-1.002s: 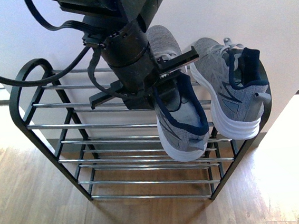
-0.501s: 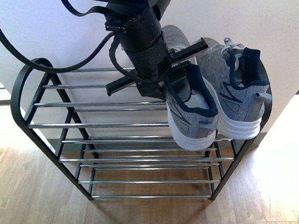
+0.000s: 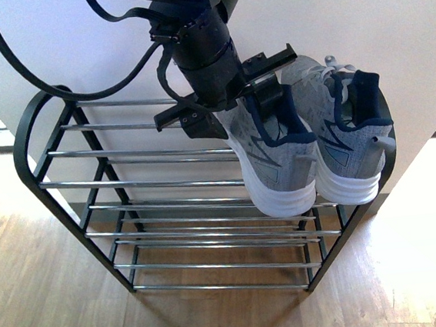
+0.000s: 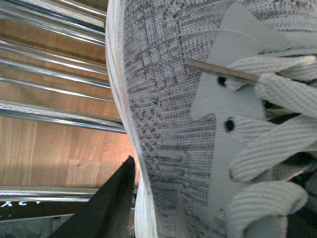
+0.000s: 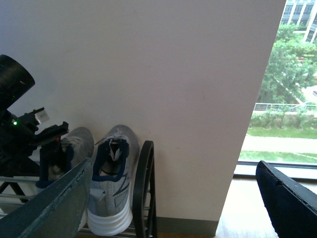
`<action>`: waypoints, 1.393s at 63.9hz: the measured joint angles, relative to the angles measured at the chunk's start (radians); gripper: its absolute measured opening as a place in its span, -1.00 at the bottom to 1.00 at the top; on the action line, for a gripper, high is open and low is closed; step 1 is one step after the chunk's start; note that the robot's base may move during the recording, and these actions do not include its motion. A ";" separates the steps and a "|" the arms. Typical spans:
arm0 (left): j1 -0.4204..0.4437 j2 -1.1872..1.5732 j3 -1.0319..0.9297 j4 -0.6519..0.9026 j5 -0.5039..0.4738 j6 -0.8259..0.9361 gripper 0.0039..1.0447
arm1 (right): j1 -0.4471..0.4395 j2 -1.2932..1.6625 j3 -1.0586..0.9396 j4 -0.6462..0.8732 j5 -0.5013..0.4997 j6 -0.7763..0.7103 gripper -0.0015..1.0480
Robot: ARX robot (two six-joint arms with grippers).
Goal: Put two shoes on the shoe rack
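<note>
One shoe (image 3: pixel 279 169) lies right of centre in the front frame, on the top rods of the rack (image 3: pixel 26 159), heel toward the camera. The left claw (image 3: pixel 266 105) is opening at its navy collar. The second shoe (image 3: pixel 349 147) stands just beside it, nearer the right edge, untouched. The right claw (image 5: pixel 173 166) gapes wide, holding nothing.
</note>
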 joint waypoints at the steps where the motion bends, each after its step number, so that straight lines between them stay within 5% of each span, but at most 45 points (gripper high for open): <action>1: 0.000 -0.002 -0.002 0.002 0.002 0.000 0.16 | 0.000 0.000 0.000 0.000 0.000 0.000 0.82; 14: -0.002 -0.095 -0.061 0.012 0.059 -0.011 0.86 | 0.000 0.000 0.000 0.000 0.000 0.000 0.82; 28: 0.016 -0.230 -0.183 0.018 0.027 0.018 0.83 | 0.000 0.000 0.000 0.000 0.000 0.000 0.82; 49: 0.084 -0.615 -0.547 0.184 -0.409 0.329 0.83 | 0.000 0.000 0.000 0.000 0.000 0.000 0.82; 68: 0.197 -1.048 -0.862 0.271 -0.622 0.455 0.83 | 0.000 0.000 0.000 0.000 0.000 0.000 0.82; 78: 0.221 -1.155 -0.894 0.281 -0.646 0.470 0.83 | 0.000 0.000 0.000 0.000 0.000 0.000 0.82; 89: 0.274 -1.231 -1.228 0.966 -0.424 0.656 0.30 | 0.000 0.000 0.000 0.000 0.002 0.000 0.82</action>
